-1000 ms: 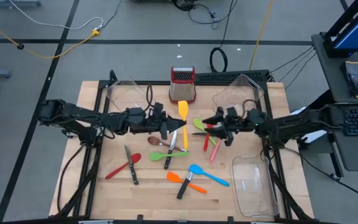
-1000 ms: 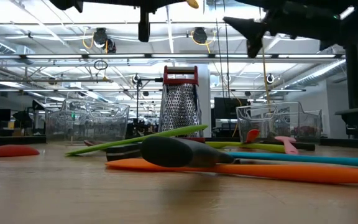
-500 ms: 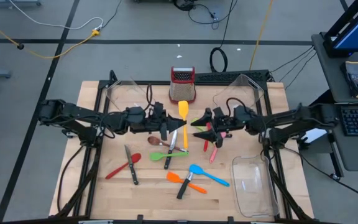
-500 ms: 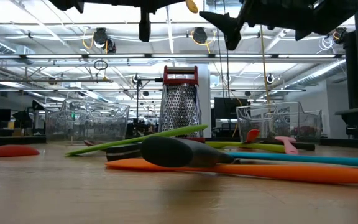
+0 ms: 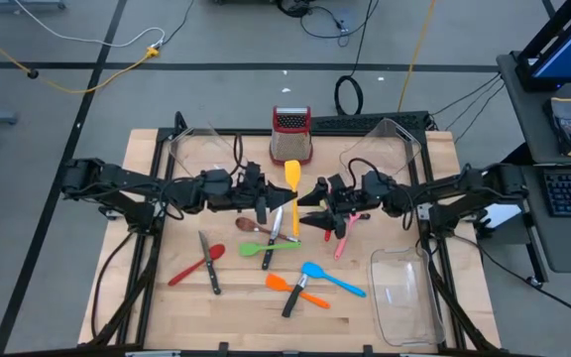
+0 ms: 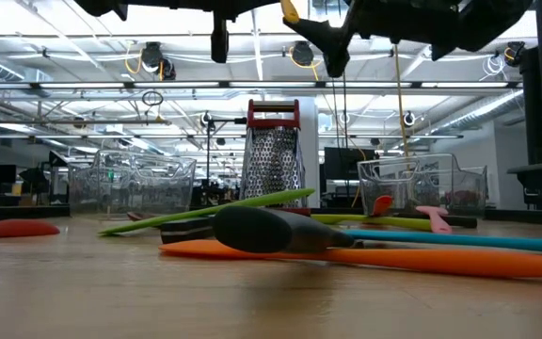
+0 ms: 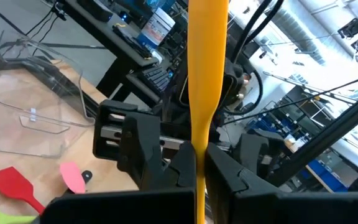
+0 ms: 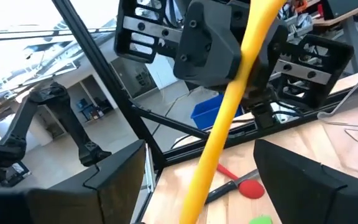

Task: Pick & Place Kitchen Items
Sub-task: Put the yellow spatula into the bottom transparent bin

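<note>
Left gripper (image 5: 266,206): you have it raised above the middle of the wooden table (image 5: 167,297), fingers pinched on the long yellow silicone spatula (image 5: 293,193); in the left wrist view the yellow handle (image 7: 205,74) runs straight out from between the clamped fingers.
Right gripper (image 5: 307,210): you have it facing the left one, just beside the yellow spatula, fingers (image 8: 114,177) spread wide with the handle (image 8: 229,118) just beyond their tips, neither pad touching it.
Other utensils: red spoon (image 5: 194,266), black-handled knife (image 5: 208,264), green spatula (image 5: 266,247), orange spatula (image 5: 295,289) and blue spatula (image 5: 330,278) lie on the table in front of both grippers; a pink spatula (image 5: 343,241) lies under the right arm.
Steel box grater with red top (image 5: 290,136): upright at the table's far edge.
Clear plastic bin (image 5: 404,293): near right corner.
</note>
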{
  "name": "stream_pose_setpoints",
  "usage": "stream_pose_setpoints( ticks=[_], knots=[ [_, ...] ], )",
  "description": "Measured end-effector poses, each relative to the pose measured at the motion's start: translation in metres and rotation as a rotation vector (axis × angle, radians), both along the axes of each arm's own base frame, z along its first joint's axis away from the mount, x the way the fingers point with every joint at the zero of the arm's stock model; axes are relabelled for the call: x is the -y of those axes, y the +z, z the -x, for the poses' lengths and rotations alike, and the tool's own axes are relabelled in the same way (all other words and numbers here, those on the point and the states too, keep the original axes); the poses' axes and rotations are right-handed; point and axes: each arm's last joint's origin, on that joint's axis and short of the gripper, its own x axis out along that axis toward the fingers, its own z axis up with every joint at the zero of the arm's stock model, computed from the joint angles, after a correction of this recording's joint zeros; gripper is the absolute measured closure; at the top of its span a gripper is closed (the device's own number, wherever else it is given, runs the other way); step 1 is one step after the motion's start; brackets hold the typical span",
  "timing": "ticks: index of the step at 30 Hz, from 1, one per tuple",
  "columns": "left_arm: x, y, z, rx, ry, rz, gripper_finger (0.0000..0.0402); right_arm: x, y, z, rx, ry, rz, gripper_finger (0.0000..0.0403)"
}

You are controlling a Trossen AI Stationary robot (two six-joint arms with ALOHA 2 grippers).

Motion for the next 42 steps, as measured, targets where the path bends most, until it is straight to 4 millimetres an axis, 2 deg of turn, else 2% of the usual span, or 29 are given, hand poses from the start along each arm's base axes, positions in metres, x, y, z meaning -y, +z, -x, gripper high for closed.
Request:
stream_pose_setpoints(
  ticks=[12, 19, 28, 38, 42],
  knots=[
    [0.0, -0.001, 0.0, -0.01, 0.001, -0.006, 0.0399, 0.0, 0.008, -0.008, 0.014, -0.005, 0.0, 0.011],
    [0.0, -0.001, 0.0, -0.009, 0.005, -0.004, 0.0399, 0.001, 0.006, -0.009, 0.005, -0.006, -0.001, 0.0141],
    [0.0, -0.002, -0.001, -0.006, 0.012, 0.003, 0.0399, 0.002, 0.001, -0.011, -0.014, -0.055, -0.007, 0.0232],
    [0.0, -0.002, -0.001, -0.006, 0.013, -0.006, 0.0397, 0.003, 0.002, -0.011, -0.011, -0.06, -0.011, 0.0379],
    [0.0, -0.003, -0.002, -0.019, 0.021, -0.006, 0.0393, 0.004, 0.001, -0.011, -0.018, -0.062, -0.022, 0.0386]
  ],
)
